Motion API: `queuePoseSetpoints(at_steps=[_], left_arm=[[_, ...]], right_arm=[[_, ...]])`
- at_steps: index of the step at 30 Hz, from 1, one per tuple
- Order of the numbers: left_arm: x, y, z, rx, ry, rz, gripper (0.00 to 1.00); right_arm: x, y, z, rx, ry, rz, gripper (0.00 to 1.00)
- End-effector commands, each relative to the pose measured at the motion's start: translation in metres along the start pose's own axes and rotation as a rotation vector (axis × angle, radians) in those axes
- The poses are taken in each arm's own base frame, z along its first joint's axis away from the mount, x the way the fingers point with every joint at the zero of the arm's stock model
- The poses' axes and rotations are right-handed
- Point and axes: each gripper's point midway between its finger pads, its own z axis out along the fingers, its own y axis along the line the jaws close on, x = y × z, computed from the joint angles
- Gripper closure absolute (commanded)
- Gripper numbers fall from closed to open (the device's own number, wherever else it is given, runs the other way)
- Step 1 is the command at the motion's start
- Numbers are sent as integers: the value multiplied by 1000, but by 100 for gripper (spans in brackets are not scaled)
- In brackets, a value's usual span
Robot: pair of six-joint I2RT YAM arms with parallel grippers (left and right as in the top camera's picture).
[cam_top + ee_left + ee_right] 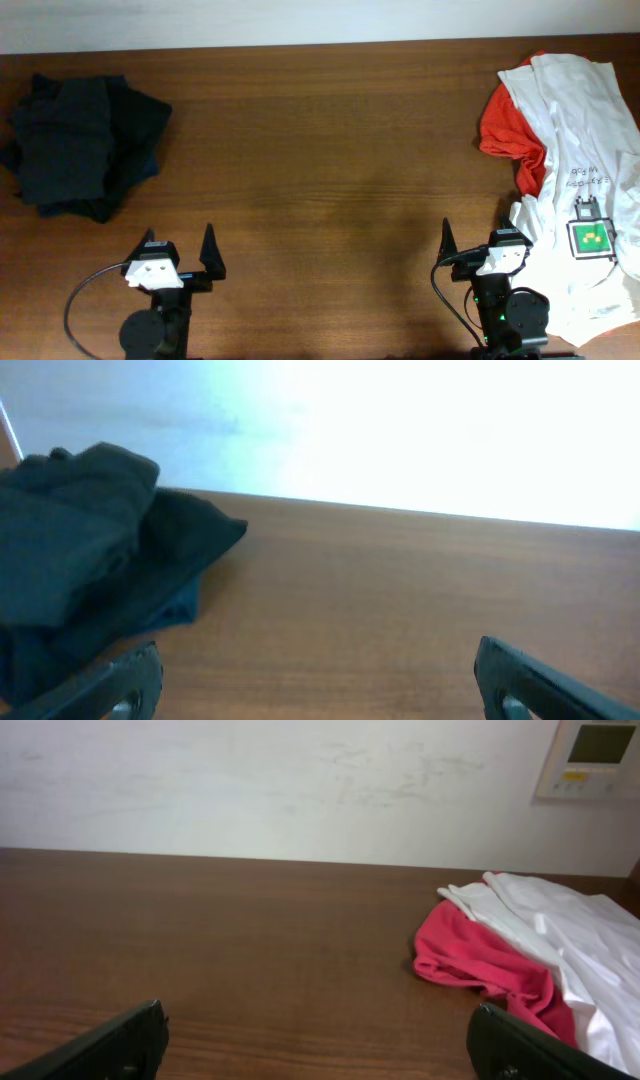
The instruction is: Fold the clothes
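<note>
1. At the near edge of the brown wooden counter (330, 150), the left pincer (180, 245) has its jaws spread wide. They hold nothing and touch nothing, and only bare wood lies between them. A dark cable (80, 300) loops beside its base.
2. The right pincer (478, 245) is at the same near edge and is spread just as wide, with nothing between its jaws. Seen from overhead, its outer finger lines up with the edge of the white T-shirt (580, 130). I cannot tell whether it touches the fabric.
3. The white T-shirt lies crumpled at the counter's right end and runs from the near edge to the far edge. It carries a green square print (590, 237) with yellow dots. Above that is a patch of small grey lettering (585, 180), too small to read.
4. A red-orange T-shirt (505, 130) sticks out from under the left side of the white one.
5. At the far left corner, well apart from both arms, a dark pile (80, 145) of black and navy clothes sits bunched.
6. In the left wrist view, the left pincer (320, 670) frames the wood, with the dark pile (80, 560) to the left. The red and white shirts are out of that view.
7. In the right wrist view, the right pincer (318, 1025) frames the wood, with the red-orange T-shirt (480, 955) and the white T-shirt (570, 935) to the right. The dark pile is out of that view.
8. All three views show the pale wall (250, 780) beyond the counter. A wall panel (595, 755) with a small screen hangs on it, and its markings are unreadable.
</note>
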Motion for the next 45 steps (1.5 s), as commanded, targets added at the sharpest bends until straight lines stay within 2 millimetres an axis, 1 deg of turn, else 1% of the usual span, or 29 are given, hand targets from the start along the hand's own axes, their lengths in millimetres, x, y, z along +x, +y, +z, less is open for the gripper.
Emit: queuePoseSetpoints(at_steps=[1, 2, 3, 4, 5, 6, 7, 9, 45], left_arm=[[7, -7, 11, 54, -130, 7, 1], [11, -4, 12, 38, -116, 2, 1], [11, 0, 12, 15, -118, 1, 1], [15, 6, 12, -22, -101, -1, 1], [24, 10, 13, -49, -67, 0, 1], [29, 8, 13, -43, -47, 7, 1], [29, 7, 13, -33, -44, 8, 1], [30, 4, 13, -17, -43, 8, 1], [30, 4, 13, -19, -42, 8, 1]], right_arm=[[2, -1, 0, 6, 4, 2, 1], [2, -1, 0, 6, 4, 2, 1], [2, -1, 0, 6, 4, 2, 1], [2, -1, 0, 6, 4, 2, 1], [2, -1, 0, 6, 4, 2, 1], [2, -1, 0, 6, 4, 2, 1], [2, -1, 0, 6, 4, 2, 1], [2, -1, 0, 6, 4, 2, 1], [2, -1, 0, 6, 4, 2, 1]])
